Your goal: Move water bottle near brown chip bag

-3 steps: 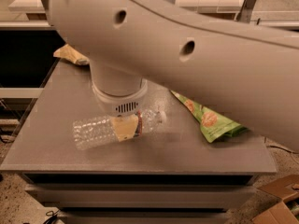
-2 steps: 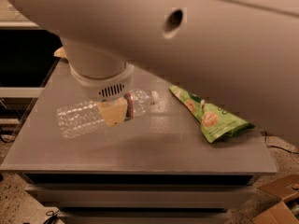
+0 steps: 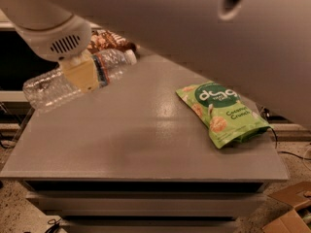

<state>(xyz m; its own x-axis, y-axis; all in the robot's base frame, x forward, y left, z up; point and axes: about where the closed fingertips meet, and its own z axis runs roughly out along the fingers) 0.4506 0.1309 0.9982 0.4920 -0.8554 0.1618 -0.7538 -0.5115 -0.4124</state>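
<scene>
My gripper (image 3: 83,74) is at the upper left, under the big white arm, and is shut on the water bottle (image 3: 53,86). The bottle is clear and ribbed, with a white cap pointing right and a coloured label band. It hangs tilted above the table's left side, its base past the left edge. The brown chip bag (image 3: 109,40) lies at the table's far left, just behind the bottle's cap end; only part of it shows under the arm.
A bright green snack bag (image 3: 221,113) lies on the right side of the grey table (image 3: 146,144). The arm covers the top of the view. Cardboard boxes (image 3: 291,208) sit on the floor at the lower right.
The gripper has lifted the bottle off the table and carried it left and toward the back. The brown bag now shows just behind the cap. The green bag has not moved.
</scene>
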